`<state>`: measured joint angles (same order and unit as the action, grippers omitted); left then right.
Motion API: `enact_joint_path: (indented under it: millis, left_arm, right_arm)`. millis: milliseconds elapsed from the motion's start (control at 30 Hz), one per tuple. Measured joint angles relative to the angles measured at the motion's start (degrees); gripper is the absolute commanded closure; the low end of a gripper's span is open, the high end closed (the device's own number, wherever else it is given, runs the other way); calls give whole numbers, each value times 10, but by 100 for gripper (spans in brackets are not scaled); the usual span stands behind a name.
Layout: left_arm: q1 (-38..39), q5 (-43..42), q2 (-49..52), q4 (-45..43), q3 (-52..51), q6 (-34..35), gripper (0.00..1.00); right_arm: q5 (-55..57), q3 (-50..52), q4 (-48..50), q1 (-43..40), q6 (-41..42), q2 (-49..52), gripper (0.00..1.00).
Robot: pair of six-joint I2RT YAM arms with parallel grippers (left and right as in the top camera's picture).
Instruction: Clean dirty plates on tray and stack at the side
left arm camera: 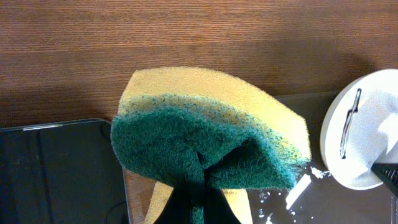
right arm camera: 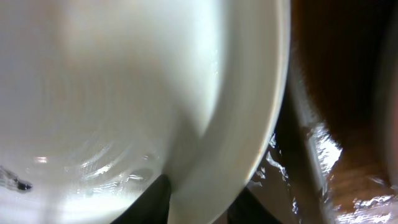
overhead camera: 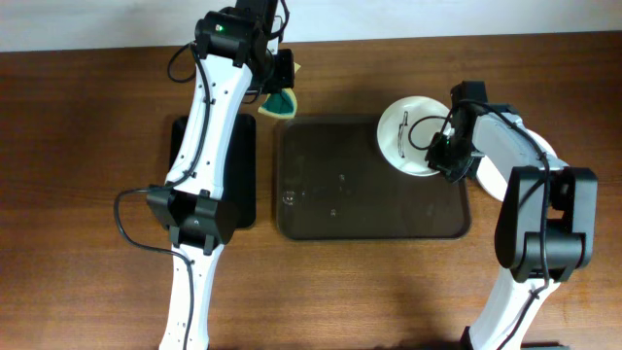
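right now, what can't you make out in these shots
- overhead: white plate beside the tray mostly under the right arm; stack count unclear
- right wrist: plate fills the blurred view; its black mark is cut by the left edge
- left wrist: sponge hides the left pincer's tips

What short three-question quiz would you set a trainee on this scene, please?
1. True or false: the left gripper is clamped on a sponge.
2. Where does the right gripper pinch the marked plate? A: at its rim. B: at its centre. C: nowhere yet, its fingers are still open.
3. Fill in: in the overhead view the marked plate lies over the upper ___ corner of the tray.
Key: 1 true; 2 C; 3 right.
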<state>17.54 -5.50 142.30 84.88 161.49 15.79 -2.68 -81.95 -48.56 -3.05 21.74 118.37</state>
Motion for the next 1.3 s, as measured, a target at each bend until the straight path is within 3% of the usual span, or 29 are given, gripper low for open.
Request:
enact_joint_path:
  millis: [267,367,500,700,833,1000,1100,1300]
  left_arm:
    - [0,0,0,0,0,0,100]
    - [0,0,0,1,0,0,100]
    - [0,0,0,12,0,0,100]
    - [6,0,0,13,0,0,100]
    - [24,0,0,13,0,0,100]
    - [52,0,0,13,0,0,100]
    - [59,0,0,13,0,0,100]
    - [58,2,0,13,0,0,100]
  right_arm:
    - [-67,2,-128,35,-85,0,72]
    - [-71,4,-155,68,-108,-12,62]
    - [-61,-4,-151,72,-118,-45,40]
    - [-26,-31,-30,57,-207,-52,37]
    - [-48,-31,1,57,-280,-47,45]
    - [-69,-31,9,57,-311,2,80]
    - [-74,-31,18,57,-316,14,94]
    - [-82,-31,18,57,-278,14,96]
